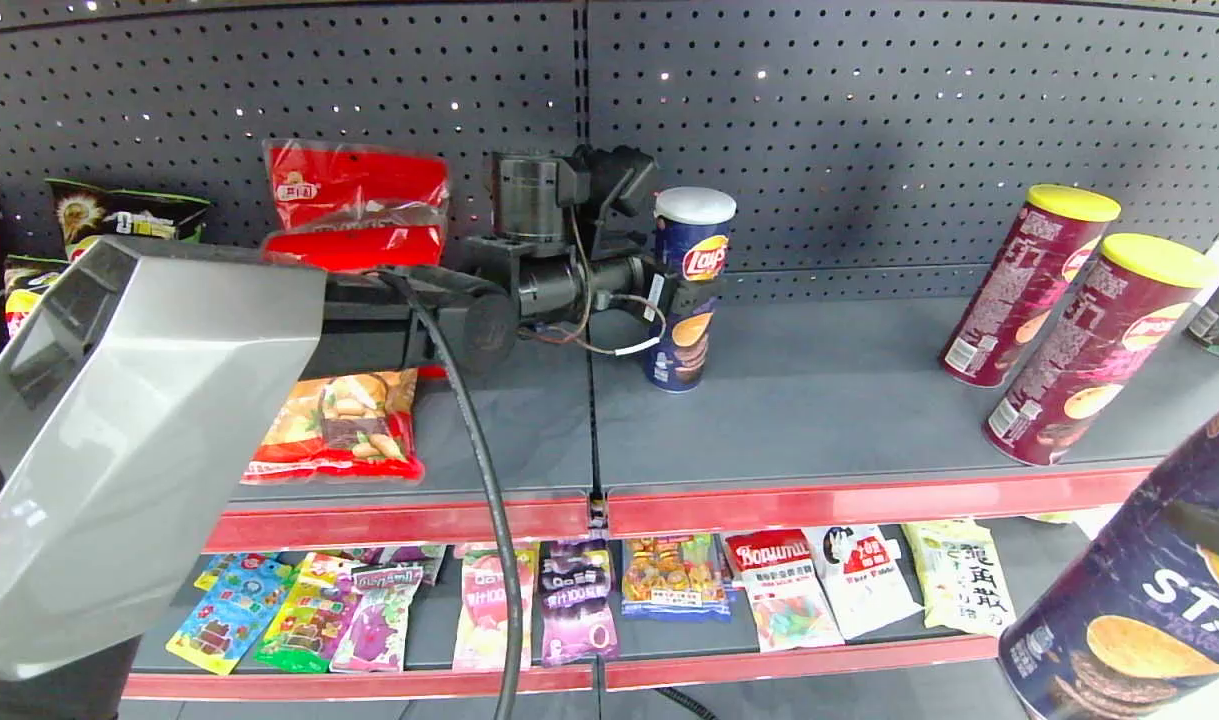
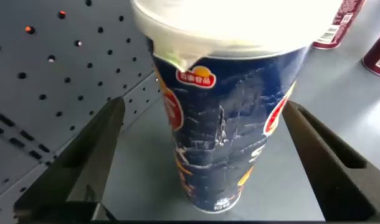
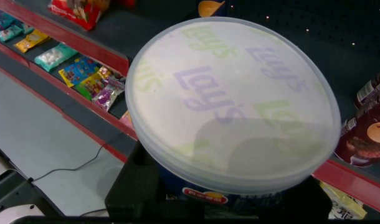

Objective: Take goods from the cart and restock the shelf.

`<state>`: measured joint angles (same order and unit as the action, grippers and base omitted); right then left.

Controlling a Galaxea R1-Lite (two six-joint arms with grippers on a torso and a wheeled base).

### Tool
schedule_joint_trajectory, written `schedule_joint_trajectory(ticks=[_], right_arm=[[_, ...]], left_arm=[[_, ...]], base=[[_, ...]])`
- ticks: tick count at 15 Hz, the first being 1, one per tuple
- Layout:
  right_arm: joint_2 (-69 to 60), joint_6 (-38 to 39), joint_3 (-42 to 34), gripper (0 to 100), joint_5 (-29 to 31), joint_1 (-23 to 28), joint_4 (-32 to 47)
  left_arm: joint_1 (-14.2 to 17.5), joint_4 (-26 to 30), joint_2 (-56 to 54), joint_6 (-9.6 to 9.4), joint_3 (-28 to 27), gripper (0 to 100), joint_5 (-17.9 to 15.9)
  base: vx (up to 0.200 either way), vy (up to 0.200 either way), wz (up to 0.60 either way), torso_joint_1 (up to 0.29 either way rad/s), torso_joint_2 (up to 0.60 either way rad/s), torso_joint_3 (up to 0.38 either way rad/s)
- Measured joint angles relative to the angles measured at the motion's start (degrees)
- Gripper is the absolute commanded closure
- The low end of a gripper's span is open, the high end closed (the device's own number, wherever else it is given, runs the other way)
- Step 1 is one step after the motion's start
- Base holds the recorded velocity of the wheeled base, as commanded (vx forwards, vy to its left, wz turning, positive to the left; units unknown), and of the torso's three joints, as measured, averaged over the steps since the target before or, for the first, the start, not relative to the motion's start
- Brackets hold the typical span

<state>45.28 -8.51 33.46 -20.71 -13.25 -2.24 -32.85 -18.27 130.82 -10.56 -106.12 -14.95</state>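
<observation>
Nearest: held can [image 1: 1149, 600], blue, tilted, at near right, forward of the shelf's front lip; its white lid [image 3: 233, 99] faces the wrist camera.
Right gripper [image 3: 227, 200]: clamped on the held can just below the lid.
Placed item: shelved can [image 1: 689, 290], blue, upright on the upper shelf [image 1: 819, 400], far back near the pegboard [image 1: 869, 120].
Left gripper [image 2: 202, 112]: released, jaws straddling the shelved can, with a gap visible on one side.
Open room: bare deck runs right from the shelved can to two maroon cans [image 1: 1024, 290].
Left side: red bag [image 1: 354, 200] and nut packet [image 1: 339, 425].
Near edge: red lip [image 1: 849, 500], with sachets [image 1: 669, 580] on the lower shelf beneath.
</observation>
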Motion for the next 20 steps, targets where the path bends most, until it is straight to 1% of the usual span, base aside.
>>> schedule_joint_trajectory(ticks=[2,3,10,11,12,14,16,18,20], right_arm=[[0.00,-0.02,0.02,100,-0.02,0.20,0.00],[0.00,0.00,0.07,100,0.00,0.35,-0.02],[0.00,0.00,0.02,100,-0.09,0.79,-0.02],[0.00,0.00,0.02,100,-0.09,0.79,-0.02],[0.00,0.00,0.05,100,-0.09,0.79,-0.02],[0.00,0.00,0.11,100,-0.09,0.79,-0.07],[0.09,0.02,0.11,100,-0.15,0.79,-0.11],[0.26,0.02,0.11,100,-0.20,0.74,-0.18],[0.45,0.00,0.11,100,-0.17,0.69,-0.18]], left_arm=[[-0.55,0.00,1.29,0.38,-2.58,0,0.04],[-0.85,0.02,1.88,0.51,-3.34,100,0.09],[-1.13,1.39,2.45,0.95,-3.86,100,-1.11],[-1.13,1.50,2.18,1.50,-3.74,100,-1.78],[-1.13,1.96,1.57,2.24,-3.55,100,-3.36],[-1.23,3.55,-0.28,2.68,-2.76,100,-6.31],[-1.21,4.75,-3.21,2.68,0.78,100,-8.59],[-1.34,4.92,-6.42,2.44,6.17,100,-9.98],[-1.76,4.68,-9.02,2.19,10.20,100,-11.59]], base=[[0.000,0.000,0.00,0.000,0.00,0.000],[0.000,0.000,0.00,0.000,0.00,0.000],[0.000,0.000,0.00,0.000,0.00,0.000],[0.000,0.000,0.00,0.000,0.00,0.000],[0.000,0.000,0.00,0.000,0.00,0.000],[0.000,0.000,0.00,0.000,0.00,0.000],[0.000,0.000,0.00,0.000,0.00,0.000],[0.000,0.000,0.00,0.000,0.00,0.000],[0.000,0.000,0.00,0.000,0.00,0.000]])
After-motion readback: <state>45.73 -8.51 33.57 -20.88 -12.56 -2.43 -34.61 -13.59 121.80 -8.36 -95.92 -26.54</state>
